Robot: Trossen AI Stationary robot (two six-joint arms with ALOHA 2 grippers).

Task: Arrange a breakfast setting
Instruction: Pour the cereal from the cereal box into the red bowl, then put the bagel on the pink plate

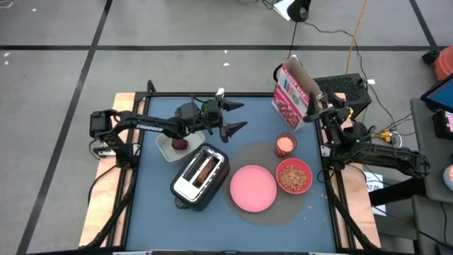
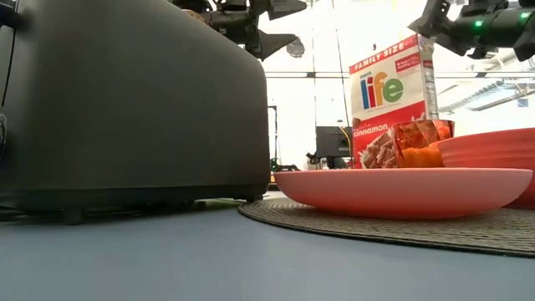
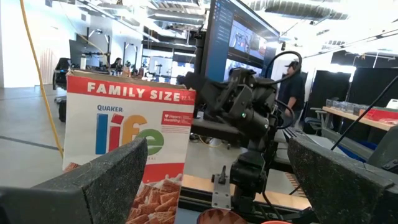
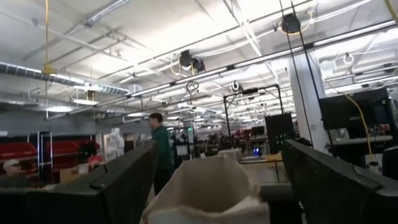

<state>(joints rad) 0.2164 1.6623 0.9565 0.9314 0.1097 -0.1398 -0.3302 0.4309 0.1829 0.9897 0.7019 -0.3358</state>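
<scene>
1. Two arms work over the bench [image 1: 148,212], and we read both tools as set wide with nothing in them.
2. We see the left tool [image 1: 236,117] raised above the bench, beyond the toaster [image 1: 199,177], jaws spread and pointing toward the cereal box [image 1: 291,95]; it looks free for a next pick.
3. We see the right tool [image 1: 316,105] up at the box's open top, fingers either side of the liner; we cannot tell whether they touch it. We judge the box stays near the bowl because cereal comes from it.
4. We find the plate [image 1: 253,188] on the round mat [image 1: 311,202], the bowl [image 1: 294,176] beside it already holding cereal, and the cup [image 1: 285,144] just behind, so the setting gathers on one mat.
5. We see bread [image 1: 206,169] in the toaster slot and the fruit [image 1: 180,144] in the white container [image 1: 167,150], both off the mat, probably waiting for transfer.
6. We do not spot the spoon.
</scene>
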